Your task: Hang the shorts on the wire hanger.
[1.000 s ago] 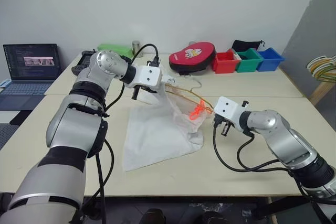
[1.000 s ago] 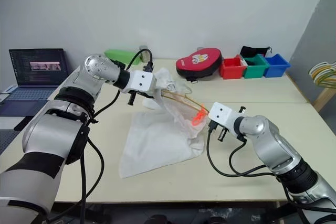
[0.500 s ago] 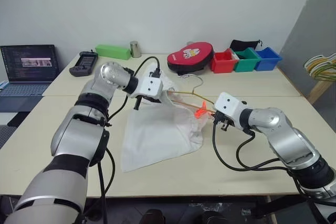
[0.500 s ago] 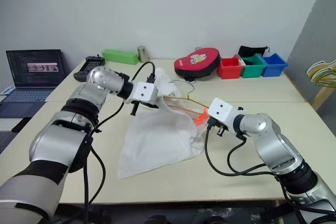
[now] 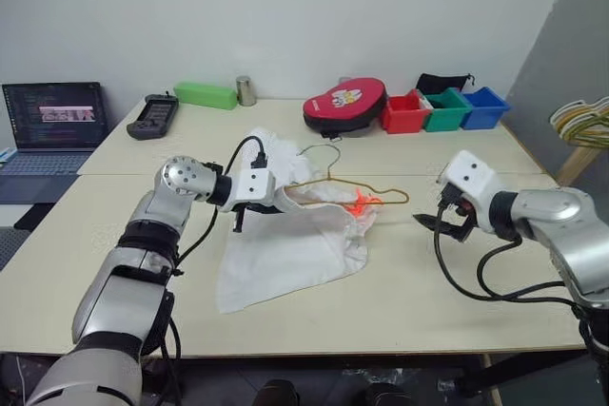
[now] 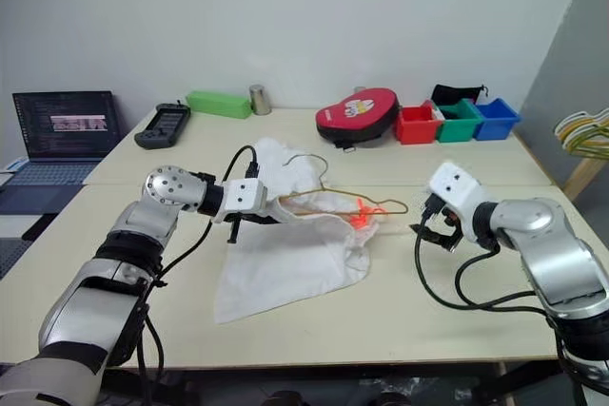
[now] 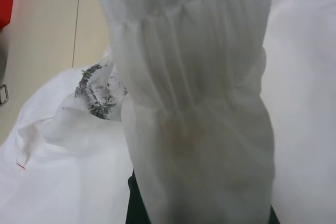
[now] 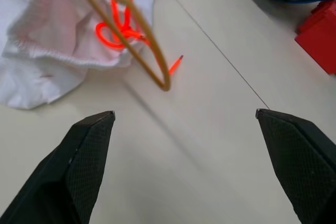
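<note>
The white shorts (image 5: 285, 249) lie spread on the table's middle, their waistband bunched toward the back. My left gripper (image 5: 271, 204) is shut on that waistband; in the left wrist view the gathered fabric (image 7: 194, 103) drapes over the fingers and hides them. The yellow wire hanger (image 8: 164, 83) lies threaded through the waistband, its hook (image 5: 326, 148) toward the back and its right corner sticking out beside the orange-red cord (image 5: 362, 203). My right gripper (image 8: 184, 113) hovers to the right of that corner, open, with nothing between its fingers (image 8: 89, 166).
A red pouch (image 5: 345, 105) and red, green and blue bins (image 5: 444, 109) stand at the back right. A green box (image 5: 206, 94), a metal can (image 5: 246, 90) and a black controller (image 5: 152, 115) are at the back left. A laptop (image 5: 49, 125) is far left; a bunch of hangers (image 5: 580, 121) is far right.
My right gripper has opened, let go of the hanger's right end and drawn away to the right. The left gripper has sunk with the waistband, and the hanger now rests low over the shorts.
</note>
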